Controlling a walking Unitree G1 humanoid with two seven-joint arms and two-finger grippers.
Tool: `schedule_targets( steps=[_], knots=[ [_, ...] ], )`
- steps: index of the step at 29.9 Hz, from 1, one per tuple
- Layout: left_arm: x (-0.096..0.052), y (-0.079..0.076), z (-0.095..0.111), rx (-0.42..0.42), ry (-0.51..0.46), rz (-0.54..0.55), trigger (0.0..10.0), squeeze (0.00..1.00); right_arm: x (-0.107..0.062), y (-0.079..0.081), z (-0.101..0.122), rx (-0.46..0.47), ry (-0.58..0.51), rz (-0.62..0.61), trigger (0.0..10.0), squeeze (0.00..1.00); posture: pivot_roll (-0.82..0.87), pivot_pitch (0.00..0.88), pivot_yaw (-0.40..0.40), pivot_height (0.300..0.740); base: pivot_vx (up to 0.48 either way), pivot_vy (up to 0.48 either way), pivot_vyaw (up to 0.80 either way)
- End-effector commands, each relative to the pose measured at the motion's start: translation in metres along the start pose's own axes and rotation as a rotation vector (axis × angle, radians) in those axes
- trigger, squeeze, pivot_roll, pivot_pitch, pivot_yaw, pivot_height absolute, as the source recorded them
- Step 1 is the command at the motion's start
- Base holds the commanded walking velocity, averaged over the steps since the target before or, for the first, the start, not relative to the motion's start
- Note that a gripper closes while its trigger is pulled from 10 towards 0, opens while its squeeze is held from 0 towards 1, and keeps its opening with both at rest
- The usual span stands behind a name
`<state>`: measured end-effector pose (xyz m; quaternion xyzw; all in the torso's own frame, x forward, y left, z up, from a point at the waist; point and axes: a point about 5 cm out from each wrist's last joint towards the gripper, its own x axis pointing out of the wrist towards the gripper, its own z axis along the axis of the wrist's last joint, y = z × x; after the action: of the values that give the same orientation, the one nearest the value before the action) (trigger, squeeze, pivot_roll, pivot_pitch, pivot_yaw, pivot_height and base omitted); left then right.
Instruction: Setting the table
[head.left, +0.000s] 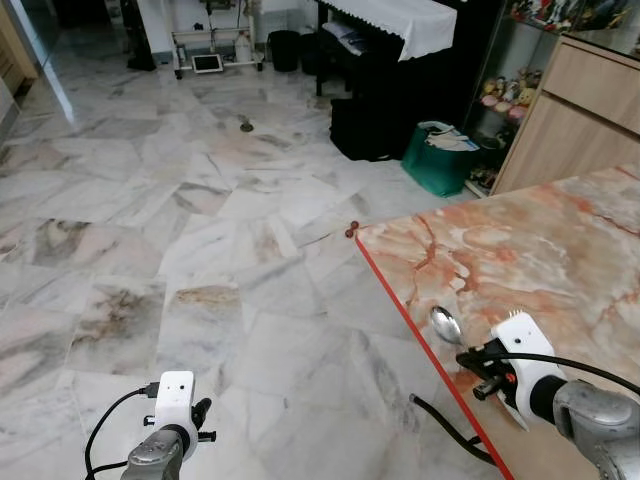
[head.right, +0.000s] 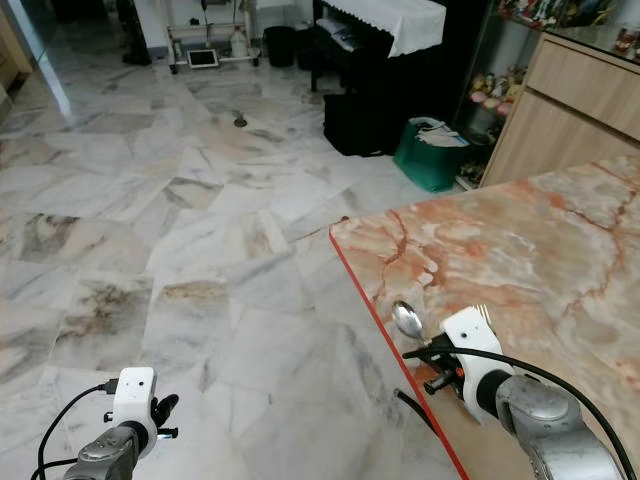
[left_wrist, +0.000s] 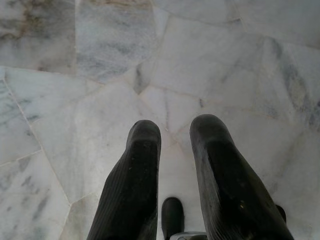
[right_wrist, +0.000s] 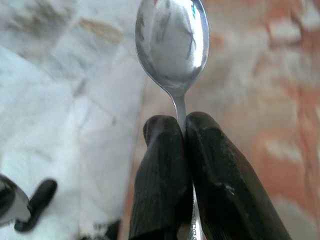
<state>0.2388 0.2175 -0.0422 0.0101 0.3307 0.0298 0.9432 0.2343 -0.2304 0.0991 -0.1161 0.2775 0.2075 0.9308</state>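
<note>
Holding a spoon (head.left: 446, 325) by its handle, the right gripper (head.left: 468, 358) is hovering over the left edge of the orange marble table (head.left: 560, 260), at 4 o'clock in the left eye view; the left gripper (head.left: 203, 410) is hanging at 7 o'clock over the marble floor (head.left: 200, 200). Left wrist view: fingers (left_wrist: 132, 180) are standing narrowly apart, gripping nothing. Right wrist view: fingers (right_wrist: 162, 170) are pinching the spoon's neck, bowl pointing to 12 o'clock.
</note>
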Motion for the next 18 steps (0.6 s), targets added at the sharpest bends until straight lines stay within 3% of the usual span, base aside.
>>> schedule_targets(
  steps=[1,3,6,7,9,12,15,18],
  knots=[
    [-0.001,0.001,-0.004,0.008,0.021,0.0,10.0,0.0,0.0,-0.001,0.02,-0.019,-0.118,-0.022,10.0,0.0,0.07,0.0,0.003,0.727,0.0,0.0,0.0],
    [-0.001,0.001,-0.004,0.007,0.02,0.0,10.0,0.0,0.0,-0.002,0.026,-0.011,-0.162,-0.039,10.0,0.0,0.07,0.0,0.003,0.727,0.0,0.0,0.0],
    [-0.001,0.001,-0.003,0.008,0.018,0.002,10.0,0.0,0.005,-0.011,0.035,-0.012,-0.248,-0.169,10.0,0.0,0.06,0.0,0.003,0.727,0.0,0.0,0.0],
    [-0.001,0.002,-0.003,0.011,0.016,0.005,10.0,0.0,0.005,-0.014,0.041,-0.002,-0.325,-0.247,10.0,0.0,0.07,0.0,0.003,0.727,0.0,0.0,0.0],
    [-0.001,0.002,-0.003,0.01,0.013,0.01,10.0,0.0,0.004,-0.018,0.045,0.091,-0.417,-0.32,10.0,0.0,0.06,0.0,0.007,0.727,0.0,0.0,0.0],
    [-0.001,0.002,-0.003,0.014,0.013,0.009,10.0,0.0,0.006,-0.015,0.043,0.113,-0.509,-0.377,10.0,0.0,0.06,0.0,0.008,0.727,0.0,0.0,0.0],
    [-0.001,0.001,-0.002,0.015,0.01,0.01,10.0,0.0,0.01,-0.017,0.037,0.174,-0.542,-0.45,10.0,0.0,0.06,0.0,0.002,0.727,0.0,0.0,0.0],
    [0.0,0.001,-0.001,0.011,0.003,0.014,10.0,0.0,0.011,-0.019,0.033,0.177,-0.558,-0.511,10.0,0.0,0.07,0.0,0.001,0.727,0.0,0.0,0.0]
  ],
)
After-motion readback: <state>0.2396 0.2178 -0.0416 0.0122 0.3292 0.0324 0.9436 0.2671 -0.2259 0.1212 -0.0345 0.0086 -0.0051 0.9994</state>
